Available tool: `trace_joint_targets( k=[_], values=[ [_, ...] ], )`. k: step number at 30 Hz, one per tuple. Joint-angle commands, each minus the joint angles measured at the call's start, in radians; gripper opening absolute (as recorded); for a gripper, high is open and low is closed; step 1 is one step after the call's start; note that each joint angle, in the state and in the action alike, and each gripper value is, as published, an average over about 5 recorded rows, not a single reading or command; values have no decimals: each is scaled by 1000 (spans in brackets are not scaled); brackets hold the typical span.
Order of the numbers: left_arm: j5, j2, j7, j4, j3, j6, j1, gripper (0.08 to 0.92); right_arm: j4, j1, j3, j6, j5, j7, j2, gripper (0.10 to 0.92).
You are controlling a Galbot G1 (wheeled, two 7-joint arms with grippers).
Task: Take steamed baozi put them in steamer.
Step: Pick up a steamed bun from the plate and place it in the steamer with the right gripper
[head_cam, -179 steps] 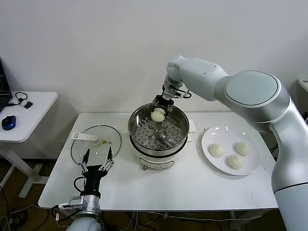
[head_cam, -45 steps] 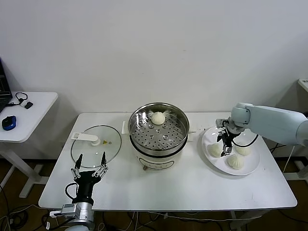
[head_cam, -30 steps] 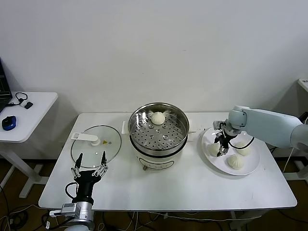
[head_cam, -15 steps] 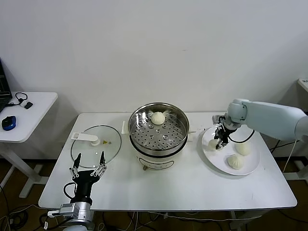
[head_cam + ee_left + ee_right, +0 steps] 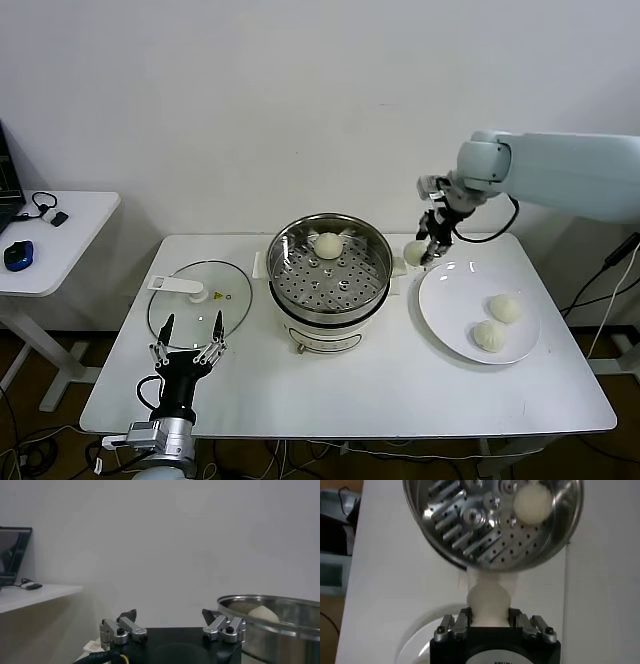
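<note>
Nearest the robot, the left gripper (image 5: 188,331) hangs at the front left corner of the white table (image 5: 380,385), just in front of the glass lid (image 5: 200,305), its fingers spread wide with nothing between them. The lid lies flat near the table's left edge, its white handle toward the back.

On the right half of the table sits the white plate (image 5: 450,320), close to the right edge. Two steamed baozi rest on its far right part: one bun (image 5: 490,335) toward the front and another bun (image 5: 504,308) just behind it, near each other.

In the middle of the table stands the steamer (image 5: 330,270), a shiny steel basket with a perforated floor on a white cooker base. One baozi (image 5: 327,244) lies inside it against the back wall.

Between the steamer and the plate, toward the table's back edge, the right gripper (image 5: 424,254) hangs in the air with its jaws pinching a held baozi (image 5: 414,253). That bun is lifted clear of the plate, just beside the steamer's right rim. In the right wrist view the same bun (image 5: 488,601) sits squeezed between the fingers (image 5: 462,620), with the steamer basket beyond it.
</note>
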Motion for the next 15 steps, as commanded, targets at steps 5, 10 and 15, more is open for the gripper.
trace_joint_targets(
  k=[5,10,15],
  values=[
    [-8,7,0,-11,0,0,3,823,-22,35,74,-84,181,60,242,509],
    [-15,6,0,-16,-4,4,5,823,-82,-68,135,-113,192,90,329,513],
    [-16,6,1,-10,-5,6,5,823,-139,-137,165,-127,191,108,388,524]
  ],
)
